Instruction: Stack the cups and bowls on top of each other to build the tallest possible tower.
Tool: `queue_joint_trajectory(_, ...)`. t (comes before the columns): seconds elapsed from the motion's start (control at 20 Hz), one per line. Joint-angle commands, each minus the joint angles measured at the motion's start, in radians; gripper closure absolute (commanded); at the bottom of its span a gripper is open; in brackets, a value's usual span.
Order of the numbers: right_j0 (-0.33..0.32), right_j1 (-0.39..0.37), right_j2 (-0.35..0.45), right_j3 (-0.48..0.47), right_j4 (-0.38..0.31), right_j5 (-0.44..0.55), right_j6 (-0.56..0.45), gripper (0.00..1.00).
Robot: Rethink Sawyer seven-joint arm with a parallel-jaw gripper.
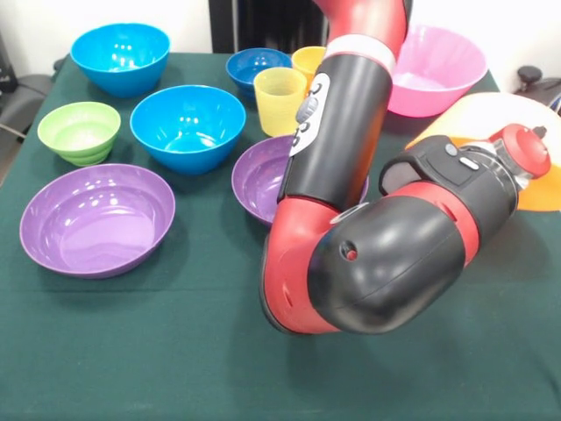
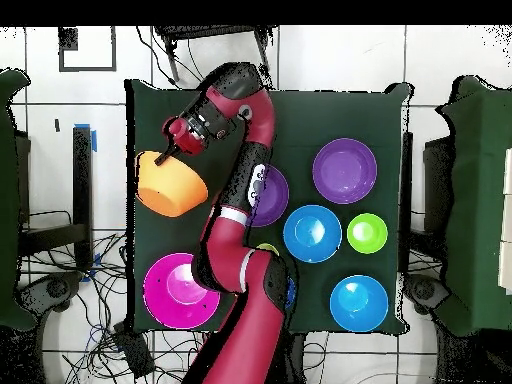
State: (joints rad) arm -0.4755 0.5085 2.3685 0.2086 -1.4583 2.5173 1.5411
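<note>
Elbow (image 1: 386, 263) fills the near centre, forearm running right to the gripper (image 2: 168, 152) at the yellow-orange bowl (image 2: 172, 184); it's gripping. No tower yet. Left: two purple bowls (image 1: 96, 219), two blue ones (image 1: 188, 127), green (image 1: 79, 132). Far: yellow cups (image 1: 280, 99), pink bowl (image 1: 436, 70). My read: flip that wide bowl down flat first.

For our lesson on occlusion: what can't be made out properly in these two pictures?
Yellow-orange bowl: front view, largely behind the arm and cut off by the right edge.
Purple bowl: both views, partly covered by the arm.
Second yellow cup: front view, mostly behind the yellow cup and the arm.
</note>
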Motion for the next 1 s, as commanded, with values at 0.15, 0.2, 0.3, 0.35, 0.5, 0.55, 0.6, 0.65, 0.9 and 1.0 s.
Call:
queue_joint_trajectory(0.15,-0.02,0.06,-0.032,-0.16,-0.13,0.028,-0.312,1.0)
queue_joint_trajectory(0.2,-0.021,0.062,-0.035,-0.159,-0.127,0.028,-0.289,1.0)
queue_joint_trajectory(0.3,-0.027,0.064,-0.048,-0.151,-0.116,0.033,-0.26,1.0)
queue_joint_trajectory(0.35,-0.031,0.062,-0.057,-0.147,-0.116,0.037,-0.256,1.0)
queue_joint_trajectory(0.5,-0.038,0.055,-0.078,-0.139,-0.127,0.033,-0.264,1.0)
queue_joint_trajectory(0.55,-0.039,0.052,-0.082,-0.137,-0.13,0.024,-0.269,1.0)
queue_joint_trajectory(0.6,-0.04,0.053,-0.079,-0.138,-0.126,0.012,-0.28,1.0)
queue_joint_trajectory(0.65,-0.042,0.049,-0.087,-0.134,-0.127,-0.005,-0.295,0.0)
queue_joint_trajectory(0.9,-0.049,0.034,-0.116,-0.123,-0.143,-0.064,-0.336,0.0)
queue_joint_trajectory(1.0,-0.051,0.035,-0.116,-0.122,-0.136,-0.083,-0.334,0.0)
